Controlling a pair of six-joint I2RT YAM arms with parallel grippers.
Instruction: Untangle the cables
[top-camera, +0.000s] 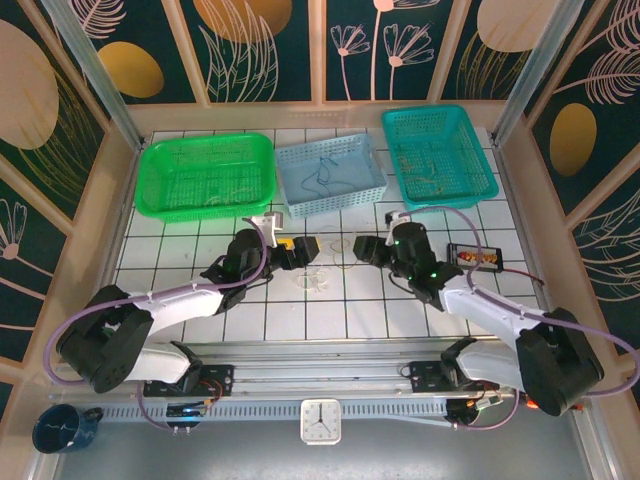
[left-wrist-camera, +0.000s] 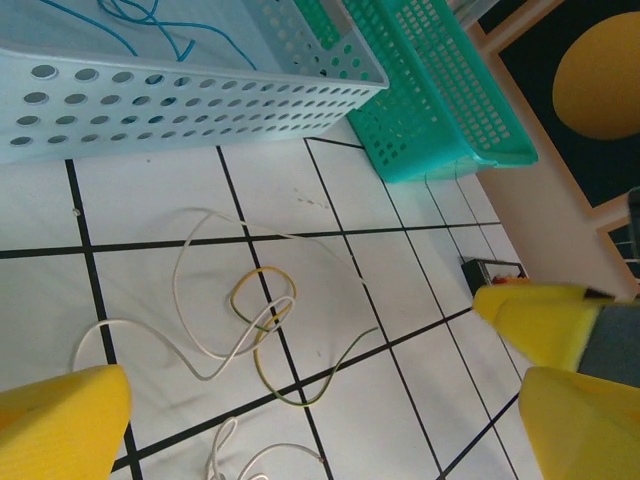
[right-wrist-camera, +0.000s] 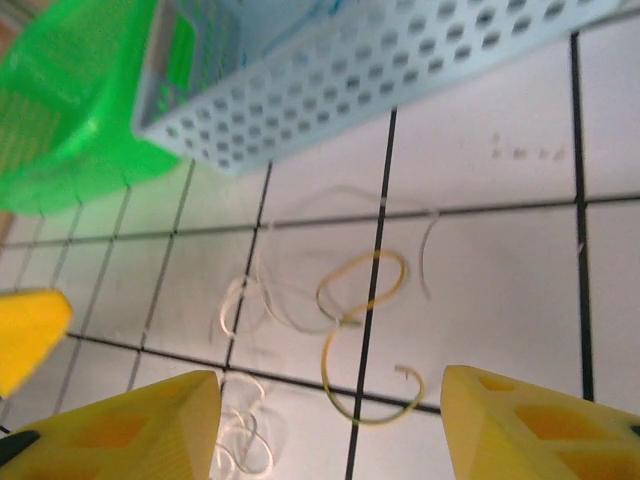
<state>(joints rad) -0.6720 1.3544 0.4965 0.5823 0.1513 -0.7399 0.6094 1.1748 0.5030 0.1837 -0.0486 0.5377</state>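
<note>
Overhead, the cables (top-camera: 322, 262) lie loose on the table's (top-camera: 300, 320) open white tiles, with bare tiles toward 6 o'clock and the light blue basket's (top-camera: 330, 207) near wall at 12. The left gripper (top-camera: 303, 250) reaches in low from 9 o'clock and the right gripper (top-camera: 360, 248) from 3. Both have their fingers apart and hold nothing. A yellow-tan loop crosses a whitish strand.

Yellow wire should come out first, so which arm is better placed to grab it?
Probably the right: the yellow-tan cable loops on the tiles below the open fingertips of the right gripper. The left gripper, also open, sits nearer the whitish cable.
</note>
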